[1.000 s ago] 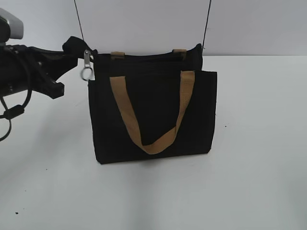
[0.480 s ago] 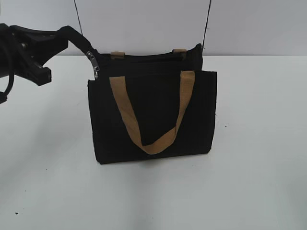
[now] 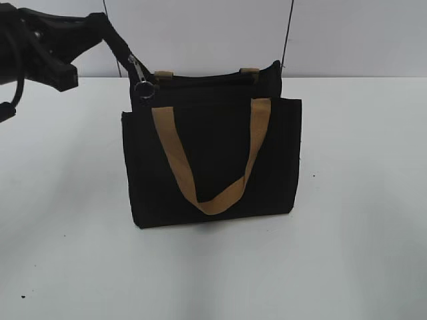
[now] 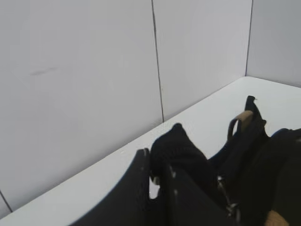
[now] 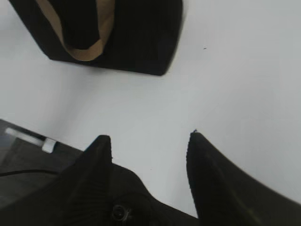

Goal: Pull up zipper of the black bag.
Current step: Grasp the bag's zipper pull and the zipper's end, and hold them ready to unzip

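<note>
I see the bag (image 3: 212,160) standing mid-surface (image 3: 347,253), the zipper (image 3: 141,81) at its upper left corner, my left hand (image 3: 100,30) just left of it.

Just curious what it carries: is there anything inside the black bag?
Cannot tell. The black bag stands upright, and only its dark top opening shows beside the zipper; its fabric walls hide the interior.

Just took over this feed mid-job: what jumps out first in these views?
The black bag stands upright mid-table, its tan front handle hanging in a loop down the front. At its top left corner the left gripper pinches a black fabric tail, with the silver zipper dangling just below it. The right gripper is open and empty over bare table, away from the bag.
</note>
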